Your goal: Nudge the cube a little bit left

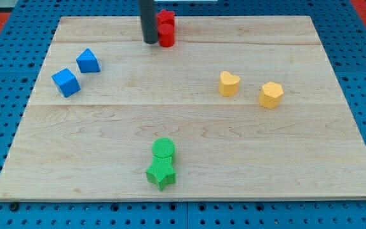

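A blue cube (66, 83) lies at the view's left on the wooden board (189, 159). A second blue block (88, 61), wedge-like, sits just up and right of it. My tip (150, 41) is at the view's top centre, touching or nearly touching the left side of two red blocks (166, 28) that stand together at the board's top edge. The tip is far to the right of and above the blue cube.
A yellow heart-shaped block (229, 83) and a yellow hexagonal block (271, 95) lie at the right of centre. A green cylinder (164, 149) and a green star-shaped block (161, 172) touch at the bottom centre. Blue pegboard (5, 127) surrounds the board.
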Robot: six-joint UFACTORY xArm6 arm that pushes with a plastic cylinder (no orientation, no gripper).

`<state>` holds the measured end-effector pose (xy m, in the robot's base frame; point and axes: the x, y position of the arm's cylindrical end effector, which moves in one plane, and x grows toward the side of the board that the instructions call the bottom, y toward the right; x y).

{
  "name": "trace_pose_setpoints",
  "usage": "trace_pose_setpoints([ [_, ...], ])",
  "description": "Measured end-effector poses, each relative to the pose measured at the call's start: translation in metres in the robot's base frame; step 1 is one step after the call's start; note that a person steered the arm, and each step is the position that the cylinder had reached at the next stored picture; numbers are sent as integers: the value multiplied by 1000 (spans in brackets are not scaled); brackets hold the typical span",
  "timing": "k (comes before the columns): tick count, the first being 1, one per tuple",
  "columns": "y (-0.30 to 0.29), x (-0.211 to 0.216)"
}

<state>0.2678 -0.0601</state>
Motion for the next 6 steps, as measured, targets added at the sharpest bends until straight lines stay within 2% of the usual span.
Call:
trace_pose_setpoints([
  [1,12,62],
  [2,-57,135],
  [3,-149,145],
  [4,-146,100],
  [5,-58,91],
  [6,-46,55],
])
